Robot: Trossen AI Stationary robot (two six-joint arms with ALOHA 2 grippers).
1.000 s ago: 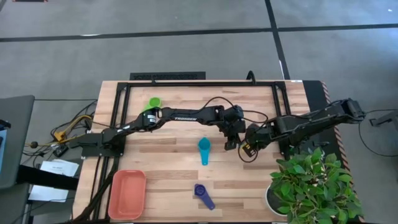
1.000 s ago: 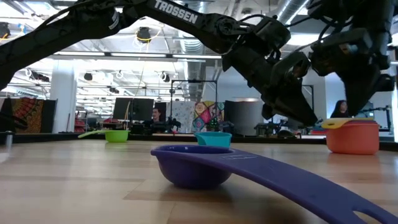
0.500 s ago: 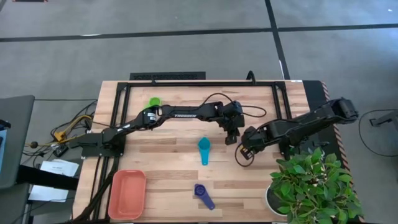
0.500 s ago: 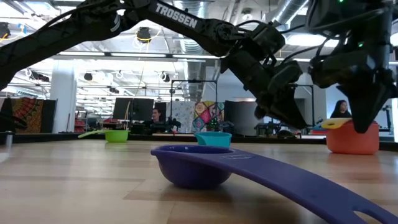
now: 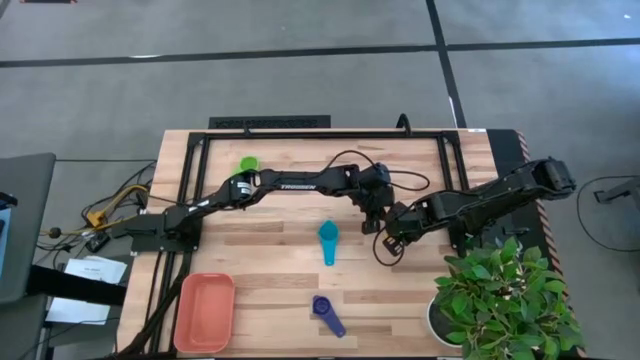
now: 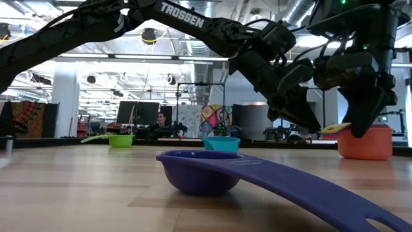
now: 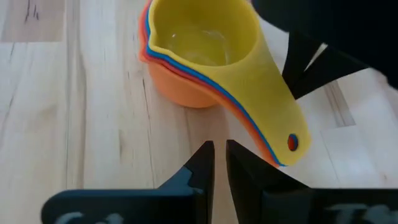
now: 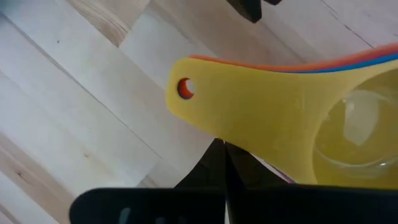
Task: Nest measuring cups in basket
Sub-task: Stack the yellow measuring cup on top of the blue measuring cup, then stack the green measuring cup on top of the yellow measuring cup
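R gripper (image 8: 224, 163), fingers pressed together, has dropped in 1 s to the handle of the nested yellow-topped cup stack (image 7: 205, 53) mid-table, prob. just under it, w/ L gripper (image 7: 220, 163) nearly closed just beside, holding nothing; stack far from basket (image 5: 204, 312), teal cup (image 5: 328, 240), purple cup (image 5: 326, 314), green cup (image 5: 247, 164) still loose.

Left arm reaches across the table's middle toward the right arm, which angles in from the right edge, so that the left gripper (image 5: 372, 212), fingers (image 7: 202, 163) nearly together, and the right gripper (image 5: 388, 238), fully closed, sit just beside each other.
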